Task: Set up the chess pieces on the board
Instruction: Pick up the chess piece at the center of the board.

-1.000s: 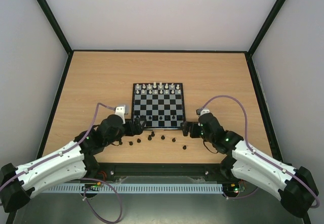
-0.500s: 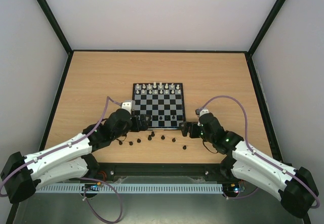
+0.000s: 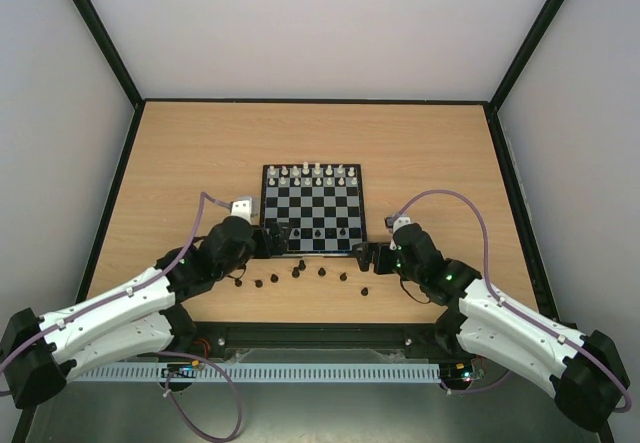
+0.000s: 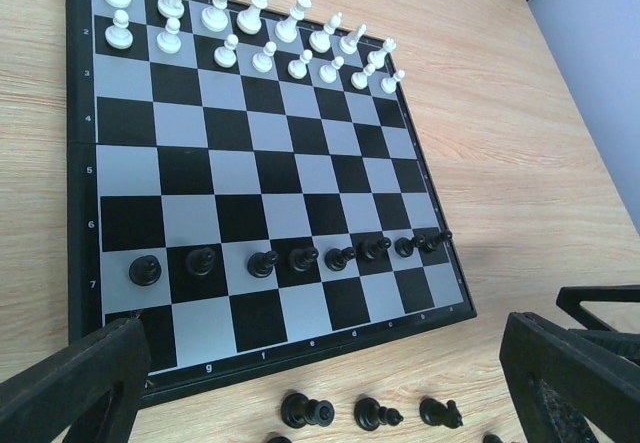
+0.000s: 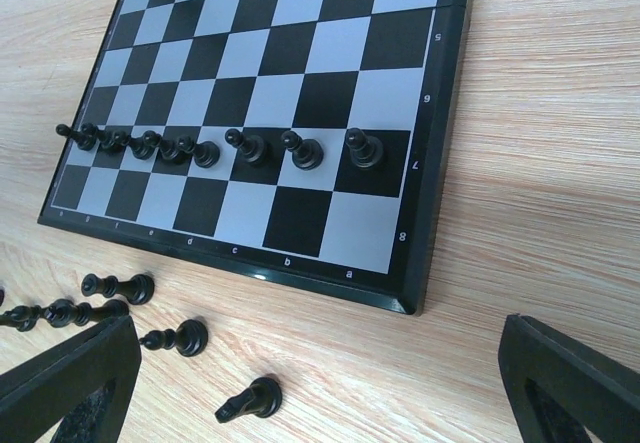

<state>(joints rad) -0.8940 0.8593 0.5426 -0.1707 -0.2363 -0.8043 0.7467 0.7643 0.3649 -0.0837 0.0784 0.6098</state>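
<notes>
The left gripper (image 3: 274,240) hangs low at the near-left corner of the board (image 3: 312,206). Its fingers (image 4: 85,378) are spread as wide as they go, with nothing between them and nothing gripped. The board lies flat in the middle of the table (image 3: 200,153). White pieces (image 3: 312,174) fill its two far rows, and black pawns (image 3: 318,232) stand in one row, second from the near edge. Loose black pieces (image 3: 297,273) are scattered on the wood just in front of the board, between the two arms. The right gripper (image 3: 368,256) sits just off the near-right corner, its jaws equally wide, empty and clear of the board.

The left wrist view shows what the overhead view blurs: eight pawns in line and both white rows complete, with three loose pieces standing upright below the board edge. The right wrist view cuts off nearly all the white pieces but shows more loose black pieces, one of them just ahead of its open fingers (image 5: 70,383).
</notes>
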